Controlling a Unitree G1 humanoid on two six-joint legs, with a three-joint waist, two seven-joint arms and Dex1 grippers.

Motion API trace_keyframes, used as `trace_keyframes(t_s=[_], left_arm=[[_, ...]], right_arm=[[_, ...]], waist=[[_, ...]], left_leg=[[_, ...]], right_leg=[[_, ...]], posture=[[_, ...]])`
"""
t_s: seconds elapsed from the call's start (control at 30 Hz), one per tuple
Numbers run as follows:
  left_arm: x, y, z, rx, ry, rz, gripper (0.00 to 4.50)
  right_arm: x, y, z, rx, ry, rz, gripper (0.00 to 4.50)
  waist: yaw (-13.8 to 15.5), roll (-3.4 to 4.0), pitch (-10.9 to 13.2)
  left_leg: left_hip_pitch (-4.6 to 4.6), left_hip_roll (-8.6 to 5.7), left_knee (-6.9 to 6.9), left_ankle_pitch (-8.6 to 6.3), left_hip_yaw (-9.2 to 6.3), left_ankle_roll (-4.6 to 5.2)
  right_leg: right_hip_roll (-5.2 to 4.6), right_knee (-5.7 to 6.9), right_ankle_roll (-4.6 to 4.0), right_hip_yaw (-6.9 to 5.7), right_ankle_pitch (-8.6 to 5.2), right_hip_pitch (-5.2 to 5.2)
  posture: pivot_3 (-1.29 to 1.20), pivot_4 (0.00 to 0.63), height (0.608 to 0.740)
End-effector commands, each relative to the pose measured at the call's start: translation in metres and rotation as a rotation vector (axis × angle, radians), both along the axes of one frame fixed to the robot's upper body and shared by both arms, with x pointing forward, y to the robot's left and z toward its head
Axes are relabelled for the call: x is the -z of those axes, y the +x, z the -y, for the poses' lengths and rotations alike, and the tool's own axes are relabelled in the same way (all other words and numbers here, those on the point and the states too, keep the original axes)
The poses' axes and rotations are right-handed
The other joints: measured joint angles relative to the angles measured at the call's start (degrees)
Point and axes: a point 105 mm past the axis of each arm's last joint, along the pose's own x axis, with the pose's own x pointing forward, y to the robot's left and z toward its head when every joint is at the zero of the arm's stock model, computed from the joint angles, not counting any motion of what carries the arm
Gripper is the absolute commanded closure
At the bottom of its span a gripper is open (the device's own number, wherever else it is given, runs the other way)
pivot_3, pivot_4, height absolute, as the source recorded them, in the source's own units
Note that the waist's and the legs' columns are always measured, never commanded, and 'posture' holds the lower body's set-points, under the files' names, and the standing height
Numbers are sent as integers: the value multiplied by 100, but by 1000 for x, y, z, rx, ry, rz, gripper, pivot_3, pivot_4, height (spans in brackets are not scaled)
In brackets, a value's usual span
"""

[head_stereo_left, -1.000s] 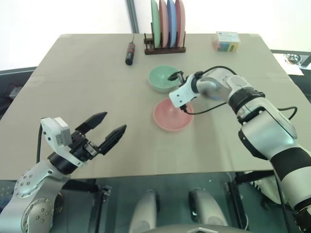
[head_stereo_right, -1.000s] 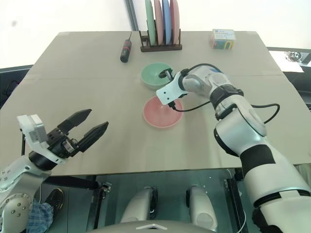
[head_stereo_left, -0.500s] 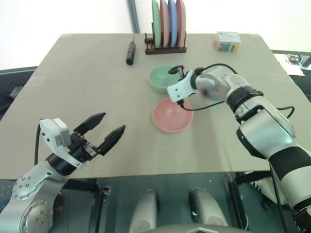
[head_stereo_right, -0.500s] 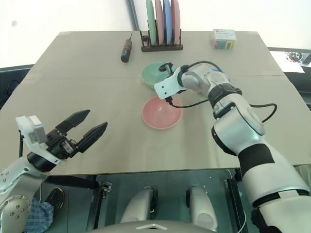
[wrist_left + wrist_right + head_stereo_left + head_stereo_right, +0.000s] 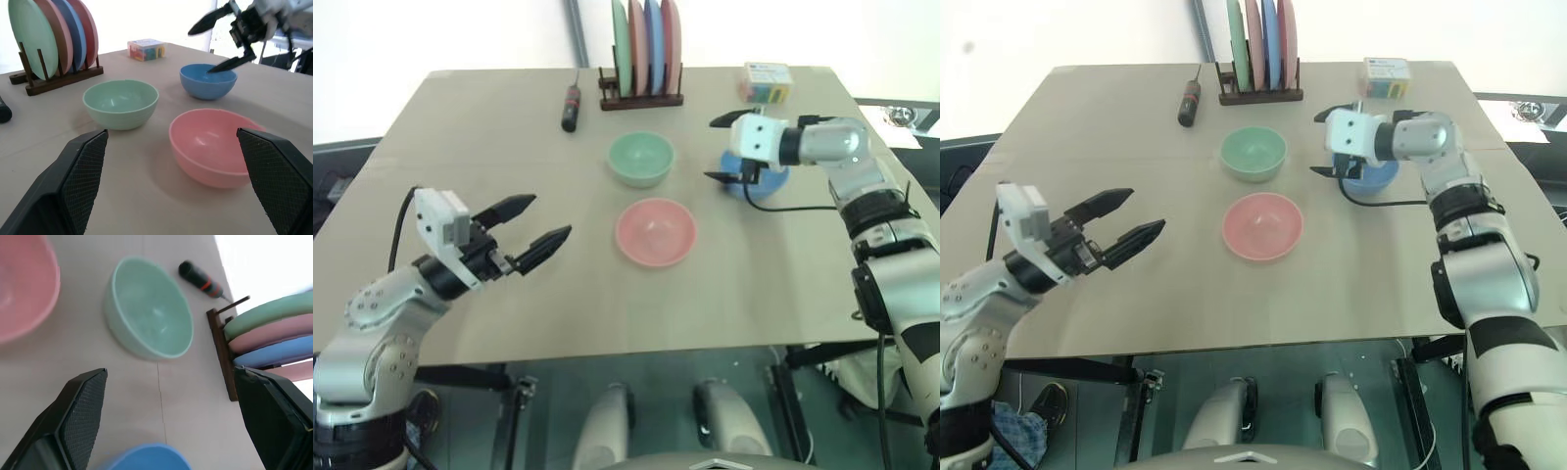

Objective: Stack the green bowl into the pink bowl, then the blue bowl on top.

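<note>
Left eye view: tan table (image 5: pixel 509 127) carries everything. At its far edge a wooden plate rack (image 5: pixel 642 96) holds four plates on edge: green, pink, blue, red. Left of the rack lies a black screwdriver (image 5: pixel 571 106); toward the far right corner sits a small coloured box (image 5: pixel 765 82).

Three bowls stand apart from one another, none stacked. Green bowl (image 5: pixel 641 158) is upright near the table's middle, in front of the rack. Pink bowl (image 5: pixel 655 231) is upright just nearer the robot than the green one. Blue bowl (image 5: pixel 754 174) sits to the right of the green bowl, partly behind the right arm's wrist.

Right gripper (image 5: pixel 722 149) hangs over the left side of the blue bowl, jaws spread wide, one finger above and one at rim level; nothing between them. Whether the lower finger touches the bowl, cannot tell.

Left gripper (image 5: pixel 536 222) is over the near left part of the table, well apart from the bowls, jaws spread, empty, pointing toward the pink bowl.
</note>
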Motion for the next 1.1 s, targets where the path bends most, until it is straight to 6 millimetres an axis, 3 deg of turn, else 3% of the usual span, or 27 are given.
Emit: trace_keyframes(t_s=[0.03,0.17,0.43,0.57,0.7,1.1], left_arm=[[-7,35,-14,-74,161,47,0],[-15,70,-8,-83,232,77,0],[-12,117,33,56,379,108,0],[-10,131,49,114,484,121,0],[-9,143,59,118,606,139,0],[7,159,96,131,933,184,0]], right_arm=[[-40,-33,4,-50,276,-47,175],[-40,-57,20,7,455,-118,175],[8,-96,52,203,521,-299,175],[20,-111,70,288,518,-344,175],[22,-122,73,308,524,-361,175],[16,-125,76,358,555,-313,175]], waist=[[17,4,1],[127,5,3],[160,3,3],[125,2,4],[124,0,5],[147,-6,7]], left_leg=[[-4,1,4,0,-3,0],[-10,-5,6,0,-1,0],[-18,-10,6,0,9,1],[-16,-11,9,-1,15,1],[-15,-10,10,-1,12,1],[-24,-11,15,-1,12,2]], right_leg=[[2,-1,0,-3,0,-2],[-3,-7,2,-4,0,0],[-7,-12,5,2,0,-4],[-7,-12,7,8,0,-4],[-4,-9,9,8,-1,-4],[-5,-13,17,9,-6,-5]], posture=[[0,150,740],[0,150,740],[0,150,740],[0,150,740],[0,150,740],[0,150,740]])
